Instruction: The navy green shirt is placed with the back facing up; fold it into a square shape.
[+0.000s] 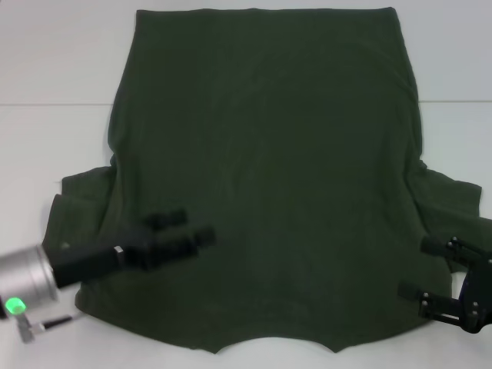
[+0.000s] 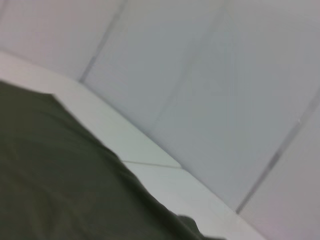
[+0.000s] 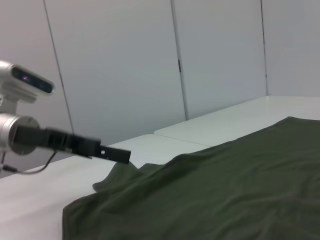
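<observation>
Currently the navy green shirt [image 1: 261,177] is lying flat on the white table [image 1: 46,54], collar nearest the robot, while the left gripper [image 1: 188,234] is hovering over its left shoulder, jaws open. The right gripper [image 1: 430,269] is sitting beside the right sleeve, jaws apart; uneven grasps are likely risking a skewed fold

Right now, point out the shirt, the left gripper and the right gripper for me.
shirt [image 1: 261,154]: head view, middle of its back panel.
left gripper [image 1: 201,234]: head view, tip of the blurred black gripper over the shirt's lower left.
right gripper [image 1: 419,269]: head view, midway between its fingertips at the shirt's right edge.
</observation>
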`<state>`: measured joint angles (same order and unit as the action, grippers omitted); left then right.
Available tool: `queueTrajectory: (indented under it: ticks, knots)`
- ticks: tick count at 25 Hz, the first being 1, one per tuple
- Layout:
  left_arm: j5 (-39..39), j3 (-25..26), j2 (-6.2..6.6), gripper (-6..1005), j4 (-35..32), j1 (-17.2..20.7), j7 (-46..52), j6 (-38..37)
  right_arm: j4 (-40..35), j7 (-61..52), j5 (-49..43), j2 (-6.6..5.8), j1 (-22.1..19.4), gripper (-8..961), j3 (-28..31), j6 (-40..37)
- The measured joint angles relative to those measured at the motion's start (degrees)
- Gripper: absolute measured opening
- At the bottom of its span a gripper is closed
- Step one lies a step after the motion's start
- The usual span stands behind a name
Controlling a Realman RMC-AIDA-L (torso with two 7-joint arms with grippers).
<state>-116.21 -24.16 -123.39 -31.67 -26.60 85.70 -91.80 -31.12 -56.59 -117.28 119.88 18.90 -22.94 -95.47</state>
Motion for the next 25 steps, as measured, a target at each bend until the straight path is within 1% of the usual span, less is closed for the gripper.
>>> queueTrajectory:
  ticks: [2,4,5,7,8,10,12,16,17,22,25]
  knots:
    - [0.1,0.8,0.84,947,-2.4,-0.4,8.8,-0.2,0.0,-0.1,0.0,0.0,0.0,900,0.0,0.0]
    - [-0.1,1.9,1.83,947,-3.6,-1.0,15.5,-0.2,0.0,-0.1,0.0,0.0,0.0,900,0.0,0.1]
    - [-0.3,2.7,2.63,947,-4.2,-1.4,19.4,-0.2,0.0,-0.1,-0.1,0.0,0.0,900,0.0,0.1]
    - [-0.9,3.7,3.82,947,-5.0,-2.0,25.6,0.2,0.1,0.0,-0.1,0.04,0.0,901,0.0,0.2]
    - [-1.9,4.1,4.64,947,-5.6,-2.4,29.9,1.0,0.1,0.0,-0.1,0.07,0.0,901,0.0,0.3]
    - [-4.9,4.9,5.83,948,-6.5,-3.3,37.3,2.9,0.3,0.0,-0.1,0.04,0.1,901,0.0,0.3]
    - [-8.9,6.2,7.05,948,-7.1,-4.4,42.0,4.2,0.5,0.0,-0.1,-0.06,0.1,901,0.0,0.3]
    - [-16.3,9.2,8.67,948,-7.9,-6.6,44.4,6.3,0.6,0.1,-0.1,-0.12,0.1,901,0.0,0.4]
    - [-19.4,9.7,9.15,948,-8.5,-7.3,45.1,7.5,0.6,0.1,-0.2,-0.12,0.2,901,0.0,0.4]
    - [-26.6,10.3,10.64,948,-10.6,-9.3,46.0,8.6,0.6,-0.1,-0.2,-0.11,0.4,901,-0.2,0.4]
    - [-29.0,10.4,11.15,947,-11.7,-10.1,45.8,9.4,0.7,-0.3,-0.2,-0.08,0.5,901,-0.3,0.4]
